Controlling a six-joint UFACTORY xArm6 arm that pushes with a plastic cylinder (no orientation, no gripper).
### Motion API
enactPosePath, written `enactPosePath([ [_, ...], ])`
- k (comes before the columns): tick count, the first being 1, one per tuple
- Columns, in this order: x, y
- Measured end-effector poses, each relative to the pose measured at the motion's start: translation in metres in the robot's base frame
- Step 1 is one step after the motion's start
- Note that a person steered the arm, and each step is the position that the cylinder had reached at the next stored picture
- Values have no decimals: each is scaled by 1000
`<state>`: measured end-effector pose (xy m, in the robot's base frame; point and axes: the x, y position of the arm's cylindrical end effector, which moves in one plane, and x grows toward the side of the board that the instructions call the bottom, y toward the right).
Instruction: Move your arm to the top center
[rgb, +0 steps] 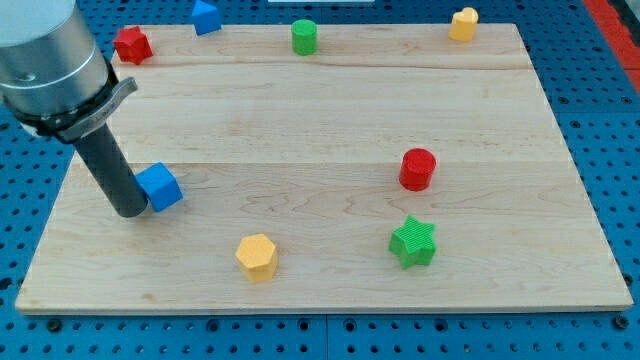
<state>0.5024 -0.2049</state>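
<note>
My dark rod comes down from the view's upper left, and my tip (130, 211) rests on the wooden board (330, 120) at its left side. The tip touches the left face of a blue cube (160, 186). At the view's top stand a red block (132, 44) at the left corner, a blue block (206, 17) at the board's top edge, a green cylinder (304, 37) near the top centre, and a yellow block (463, 23) at the right.
A red cylinder (418, 168) stands right of centre. A green star (413, 242) and a yellow hexagonal block (257, 256) lie near the view's bottom. Blue perforated surface (600, 100) surrounds the board.
</note>
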Motion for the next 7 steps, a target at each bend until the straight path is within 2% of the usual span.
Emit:
enactPosePath([
  [1,-8,-14],
  [3,-18,51],
  [4,-35,29],
  [5,-105,-4],
  [6,-172,-1],
  [7,-232,53],
])
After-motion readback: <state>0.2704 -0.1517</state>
